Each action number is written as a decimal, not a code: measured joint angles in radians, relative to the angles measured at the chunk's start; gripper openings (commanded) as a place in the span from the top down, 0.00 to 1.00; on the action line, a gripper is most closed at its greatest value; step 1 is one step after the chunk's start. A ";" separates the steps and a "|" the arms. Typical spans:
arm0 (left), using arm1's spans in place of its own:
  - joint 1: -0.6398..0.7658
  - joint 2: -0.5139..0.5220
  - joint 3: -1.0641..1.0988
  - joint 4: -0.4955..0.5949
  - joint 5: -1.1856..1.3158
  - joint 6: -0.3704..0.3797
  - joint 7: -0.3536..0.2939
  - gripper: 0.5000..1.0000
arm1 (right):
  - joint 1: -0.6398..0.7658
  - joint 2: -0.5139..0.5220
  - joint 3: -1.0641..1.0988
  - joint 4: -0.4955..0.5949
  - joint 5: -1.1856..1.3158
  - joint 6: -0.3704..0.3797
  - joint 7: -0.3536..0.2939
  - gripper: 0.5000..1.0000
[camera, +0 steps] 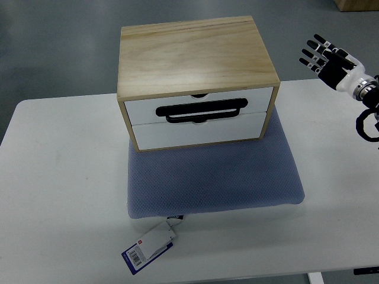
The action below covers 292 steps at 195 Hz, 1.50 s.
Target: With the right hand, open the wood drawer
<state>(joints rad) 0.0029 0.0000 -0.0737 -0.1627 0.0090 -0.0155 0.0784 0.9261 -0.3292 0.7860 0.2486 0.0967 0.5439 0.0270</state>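
1. The white table [59, 177] filled most of the top view, its far edge running across the upper part of the picture with grey floor beyond it.
2. On the table lay a blue-grey cushion mat [225, 177], spread flat in the middle and reaching towards the near edge.
3. Sitting on the far part of that mat was the wood drawer box [195, 53], a pale timber case with the grain showing on its top, its front turned towards the robot's side.
4. And there were the two white drawer fronts, stacked: the upper drawer [142, 107] and the lower drawer [177, 135], both flush with the case, both closed.
5. A black handle [201, 110] ran across the front right around the seam between the two drawers; which drawer it belonged to could not be told.
6. Over at the right edge, the right hand [331, 62] was up in the air beyond the table's far right corner, black-and-white fingers [312, 52] spread wide, gripping nothing, well apart from the box.
7. Nothing stood between that hand and the drawer fronts, just bare table.
8. Smallest of all, a paper tag [148, 247] with a barcode lay just off the mat's near edge, attached at a small label.
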 measured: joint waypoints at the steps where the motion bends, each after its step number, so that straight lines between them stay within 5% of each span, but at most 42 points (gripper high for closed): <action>1: 0.000 0.000 0.000 0.000 0.000 0.000 0.000 0.00 | 0.000 -0.001 0.000 0.000 0.000 0.001 0.001 0.10; 115: 0.000 0.000 0.000 0.000 0.000 0.000 0.000 0.00 | -0.014 -0.265 -0.082 0.015 -0.159 0.067 0.082 0.10; 180: 0.000 0.000 0.000 0.000 0.000 0.000 0.000 0.00 | -0.055 -0.549 -0.073 0.398 -0.178 0.067 0.089 0.10; 266: 0.000 0.000 0.000 0.000 0.000 0.000 0.000 0.00 | 0.132 -0.657 -0.060 0.474 -0.318 0.067 0.069 0.10; 292: 0.000 0.000 0.000 0.000 0.000 0.000 0.000 0.00 | 0.167 -0.657 -0.054 0.571 -0.376 0.067 0.048 0.10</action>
<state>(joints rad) 0.0029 0.0000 -0.0736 -0.1626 0.0089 -0.0152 0.0782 1.0928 -0.9865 0.7321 0.8195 -0.2797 0.6109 0.0752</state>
